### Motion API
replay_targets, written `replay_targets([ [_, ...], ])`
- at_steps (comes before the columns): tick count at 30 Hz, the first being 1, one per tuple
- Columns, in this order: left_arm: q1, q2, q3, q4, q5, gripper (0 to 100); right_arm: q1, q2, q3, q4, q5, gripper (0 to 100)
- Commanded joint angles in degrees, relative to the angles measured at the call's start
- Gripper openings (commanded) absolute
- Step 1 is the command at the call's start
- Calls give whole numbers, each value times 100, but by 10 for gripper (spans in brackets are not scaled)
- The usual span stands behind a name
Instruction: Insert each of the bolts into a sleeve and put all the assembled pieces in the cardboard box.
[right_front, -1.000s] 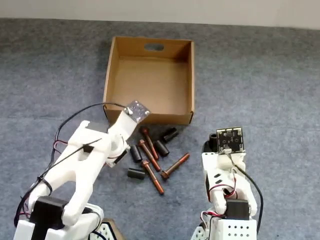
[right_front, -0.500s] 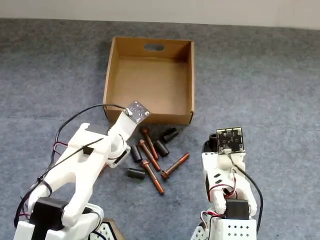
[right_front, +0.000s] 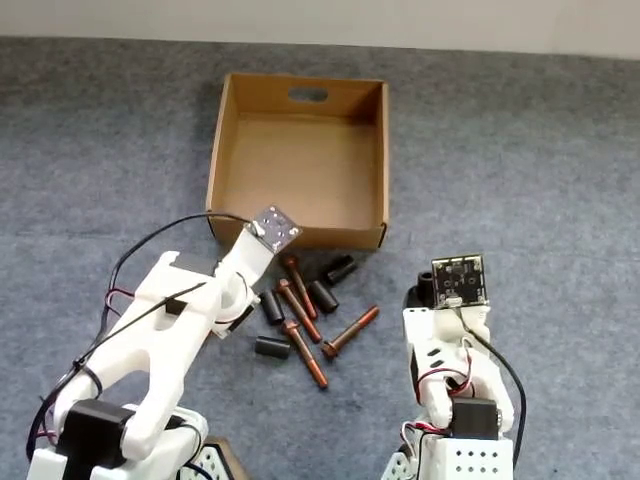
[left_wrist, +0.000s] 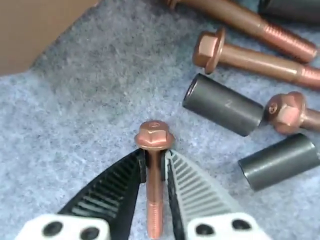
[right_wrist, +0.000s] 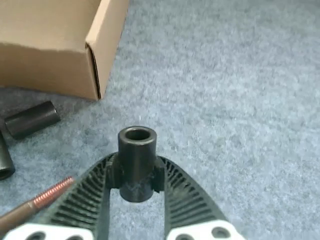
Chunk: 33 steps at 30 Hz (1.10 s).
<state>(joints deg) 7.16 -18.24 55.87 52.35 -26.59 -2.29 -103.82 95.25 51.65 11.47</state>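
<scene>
Left pincer (left_wrist: 155, 159) clenched on a bolt (left_wrist: 154, 136), whose threaded tip is cut off at the picture's edge. Right pincer (right_wrist: 136, 170) grips a sleeve (right_wrist: 136, 150) across its middle. Loose bolts (right_front: 299, 311) and sleeves (right_front: 272, 347) lie on the desk (right_front: 520, 150) near the cardboard box (right_front: 297, 237).

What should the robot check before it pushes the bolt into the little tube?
1. A bolt is clamped in the left gripper: ok.
2. A sleeve is clamped in the right gripper: ok.
3. The held sleeve's hole is free: ok.
4. The held bolt is lined up with that hole: not ok, the two grippers are well apart.
5. The cardboard box is open on top: ok.
</scene>
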Motion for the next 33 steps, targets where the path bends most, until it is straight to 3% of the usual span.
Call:
replay_targets([
  [1,66,-75,22,-9,-26,31,-31,-92,-620,295,-44,5],
  [7,40,-75,-31,26,35,139,-31,-84,-945,453,-18,5],
  [20,84,-66,-40,0,273,130,-75,-40,-1701,453,-53,5],
  [23,259,-57,-40,18,273,104,-435,-84,-1710,453,-53,5],
  [26,470,119,-66,26,273,2,-989,-84,-1710,426,-62,5],
  [29,453,400,-268,79,299,9,-1534,-84,-1710,409,-62,5],
  [33,312,514,-532,281,299,8,-1754,-84,-1666,145,-62,5],
])
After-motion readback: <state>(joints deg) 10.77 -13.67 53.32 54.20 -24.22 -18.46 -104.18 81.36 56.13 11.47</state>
